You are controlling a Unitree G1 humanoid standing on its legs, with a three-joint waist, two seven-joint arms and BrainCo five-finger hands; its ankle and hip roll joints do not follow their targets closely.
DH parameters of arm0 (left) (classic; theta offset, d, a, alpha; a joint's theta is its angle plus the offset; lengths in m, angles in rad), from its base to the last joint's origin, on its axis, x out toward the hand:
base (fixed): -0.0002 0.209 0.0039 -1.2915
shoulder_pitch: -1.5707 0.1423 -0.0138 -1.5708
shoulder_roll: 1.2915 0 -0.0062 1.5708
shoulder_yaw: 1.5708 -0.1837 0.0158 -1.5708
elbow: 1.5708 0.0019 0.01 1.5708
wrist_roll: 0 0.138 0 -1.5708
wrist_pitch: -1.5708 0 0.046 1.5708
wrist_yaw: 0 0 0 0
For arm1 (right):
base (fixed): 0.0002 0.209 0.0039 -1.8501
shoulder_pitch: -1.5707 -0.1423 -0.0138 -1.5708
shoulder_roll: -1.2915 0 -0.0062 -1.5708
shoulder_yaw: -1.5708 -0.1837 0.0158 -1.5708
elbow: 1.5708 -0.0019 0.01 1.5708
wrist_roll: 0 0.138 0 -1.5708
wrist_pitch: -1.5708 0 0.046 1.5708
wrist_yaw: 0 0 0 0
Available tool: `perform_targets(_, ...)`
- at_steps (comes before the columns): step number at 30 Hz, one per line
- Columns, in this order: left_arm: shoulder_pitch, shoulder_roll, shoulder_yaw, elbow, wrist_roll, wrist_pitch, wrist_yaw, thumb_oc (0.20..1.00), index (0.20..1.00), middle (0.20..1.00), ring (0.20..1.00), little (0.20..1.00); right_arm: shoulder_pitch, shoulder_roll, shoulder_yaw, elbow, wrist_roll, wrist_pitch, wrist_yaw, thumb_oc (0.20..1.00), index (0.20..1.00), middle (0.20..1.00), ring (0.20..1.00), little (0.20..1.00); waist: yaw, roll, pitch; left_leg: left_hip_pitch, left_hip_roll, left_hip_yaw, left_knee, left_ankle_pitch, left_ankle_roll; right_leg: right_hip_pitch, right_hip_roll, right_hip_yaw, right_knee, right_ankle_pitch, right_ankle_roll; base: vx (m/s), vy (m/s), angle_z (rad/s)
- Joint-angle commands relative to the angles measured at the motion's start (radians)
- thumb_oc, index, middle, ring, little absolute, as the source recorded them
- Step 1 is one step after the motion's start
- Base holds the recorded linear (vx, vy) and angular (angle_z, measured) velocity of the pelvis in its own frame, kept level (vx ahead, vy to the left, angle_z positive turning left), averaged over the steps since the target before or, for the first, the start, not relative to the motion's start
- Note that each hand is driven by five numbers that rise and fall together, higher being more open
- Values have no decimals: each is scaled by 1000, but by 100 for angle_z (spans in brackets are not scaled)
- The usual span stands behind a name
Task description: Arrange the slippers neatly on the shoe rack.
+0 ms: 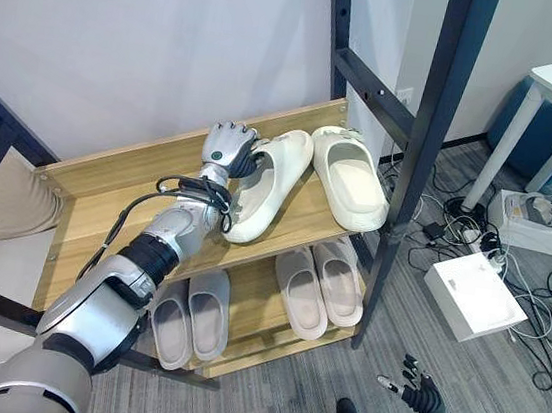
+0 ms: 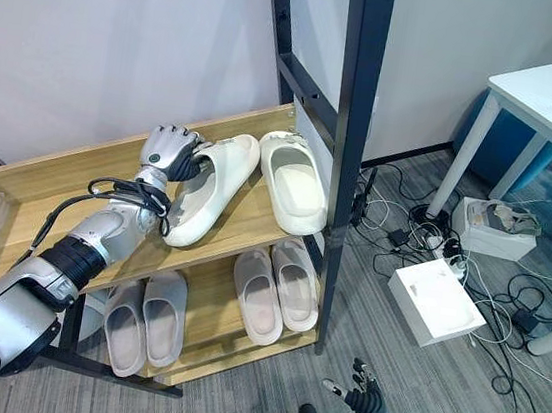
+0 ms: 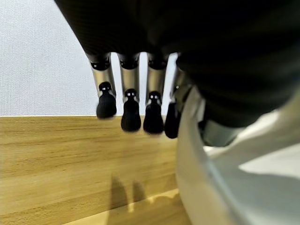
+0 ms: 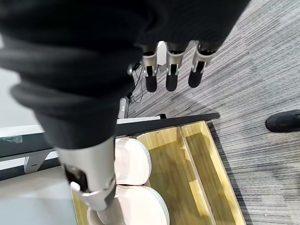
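We see a cream slipper [image 1: 263,185] tilted on the top shelf [image 1: 105,206] of the shoe rack, our left hand [image 1: 227,147] curled round its heel edge. Its mate [image 1: 352,178] lies flat just beside it. Our right hand [image 1: 421,394] hangs relaxed, fingers straight, over the carpet.

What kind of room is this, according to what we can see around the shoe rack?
Probably an office or lab room, not a home. The floor is grey carpet, a white desk stands at the right, and loose cables and white boxes lie on the floor beside the wooden shoe rack.
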Motion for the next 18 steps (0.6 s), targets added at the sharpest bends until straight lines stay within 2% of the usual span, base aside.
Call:
perform_targets(1, -120, -4, 23, 112, -9, 13, 10, 200, 200, 200, 200, 200, -21, 14, -2, -49, 23, -39, 4, 1000, 1000, 1000, 1000, 1000, -7, -48, 26, 87, -14, -50, 0, -80, -20, 88, 5, -71, 8, -106, 55, 0, 0, 0)
perform_targets(2, -105, 3, 33, 110, -7, 17, 10, 200, 200, 200, 200, 200, -20, 16, -3, -47, 23, -41, 5, 1000, 1000, 1000, 1000, 1000, -2, -52, 25, 89, -14, -56, 0, -79, -21, 93, 5, -76, 6, -109, 54, 0, 0, 0)
perform_targets(3, -98, 6, 35, 115, -8, 17, 9, 341, 341, 341, 341, 341, -21, 17, -3, -45, 27, -40, 6, 1000, 1000, 1000, 1000, 1000, 2, -54, 24, 89, -13, -59, 0, -79, -21, 95, 6, -79, 6, -110, 53, 0, 0, 0)
perform_targets(4, -93, 16, 40, 98, -10, 17, 3, 815, 815, 815, 815, 815, -19, 18, -4, -46, 28, -40, 7, 1000, 1000, 1000, 1000, 1000, 5, -57, 23, 89, -13, -62, 0, -79, -21, 97, 6, -82, 5, -110, 53, -11, -21, 4)
perform_targets(5, -89, 19, 41, 88, -5, 17, 2, 1000, 1000, 1000, 1000, 1000, -19, 18, -3, -46, 29, -38, 10, 1000, 1000, 1000, 1000, 1000, 8, -58, 23, 89, -13, -64, 0, -78, -21, 99, 7, -85, 5, -111, 53, -10, -15, 11)
perform_targets(13, -43, 41, 70, -30, 22, 3, -26, 1000, 1000, 1000, 1000, 1000, -22, 34, 0, -46, 29, -26, 20, 1000, 1000, 1000, 1000, 1000, 32, -69, 18, 88, -14, -81, 0, -77, -20, 109, 7, -100, 3, -115, 50, -8, -4, 7)
perform_targets(17, -8, 66, 111, -140, 20, -12, -41, 1000, 1000, 1000, 1000, 1000, -29, 37, -9, -46, 30, -16, 23, 1000, 1000, 1000, 1000, 1000, 46, -73, 14, 87, -14, -92, 0, -76, -20, 115, 6, -109, 2, -117, 48, -13, -4, 10)
perform_targets(18, 9, 85, 140, -211, 8, -27, -58, 1000, 1000, 1000, 1000, 1000, -30, 40, -19, -47, 35, -9, 27, 1000, 1000, 1000, 1000, 1000, 55, -74, 11, 87, -16, -98, 0, -75, -20, 117, 5, -114, 1, -117, 47, -17, 1, 15)
